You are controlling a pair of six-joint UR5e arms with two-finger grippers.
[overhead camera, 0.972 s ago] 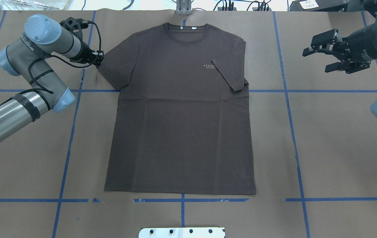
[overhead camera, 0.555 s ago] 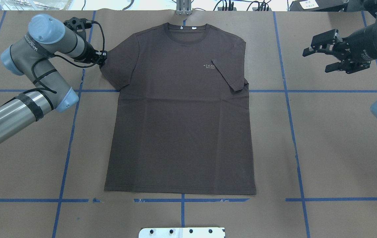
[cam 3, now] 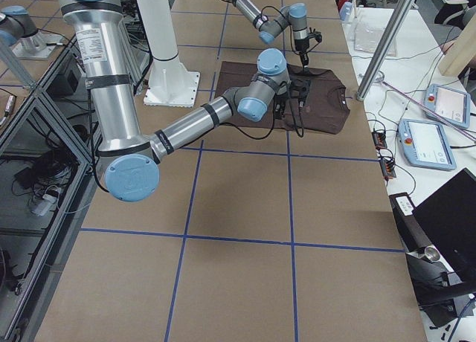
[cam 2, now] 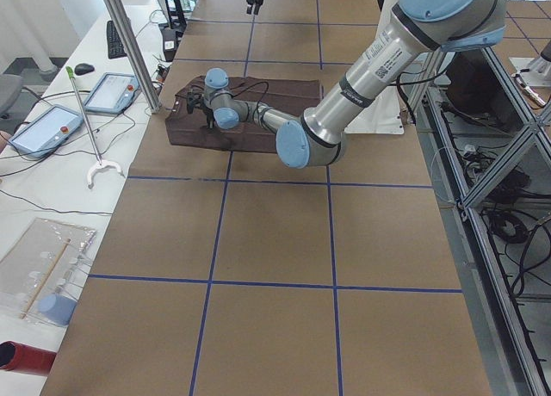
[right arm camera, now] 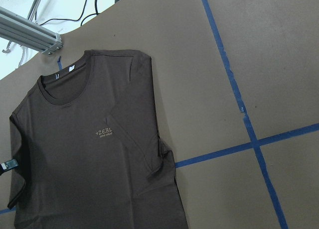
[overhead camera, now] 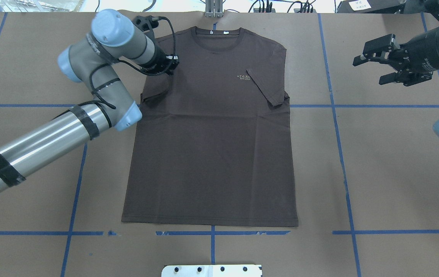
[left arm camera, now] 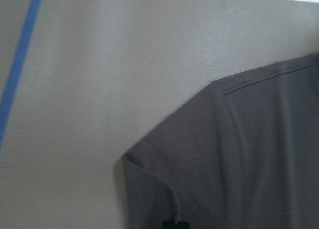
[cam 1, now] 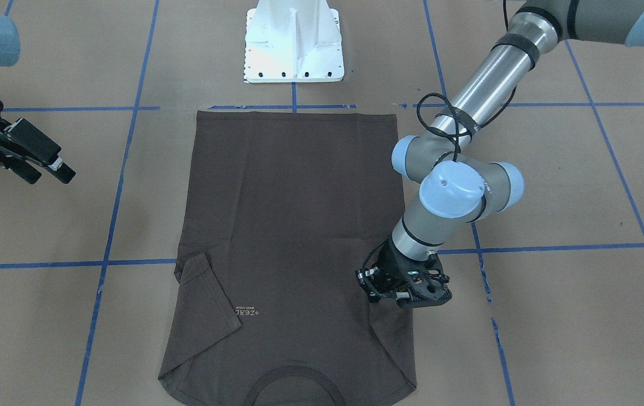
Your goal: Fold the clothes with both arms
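The dark brown-grey T-shirt [overhead camera: 212, 154] lies flat, chest up, collar [overhead camera: 219, 36] toward the far edge; it also shows in the front view [cam 1: 294, 197]. One sleeve [overhead camera: 267, 90] is folded inward beside the pale logo. My left gripper [overhead camera: 170, 67] is shut on the other sleeve and holds it lifted over the shirt's shoulder, leaving a fold [overhead camera: 152, 92] below it. From the front, that gripper [cam 1: 371, 285] is low over the cloth. My right gripper [overhead camera: 371, 69] hangs open off to the side, well away from the shirt, nothing between its fingers.
The brown table covering carries blue tape grid lines [overhead camera: 336, 115]. The white pedestal base [cam 1: 294, 45] stands at the near edge. An aluminium post [overhead camera: 213, 7] and cables sit behind the collar. Tablets [cam 2: 47, 129] lie on a side bench.
My left gripper has moved right from the table beside the shirt onto the shirt, carrying the sleeve inward over the shoulder. The right arm has stayed still.
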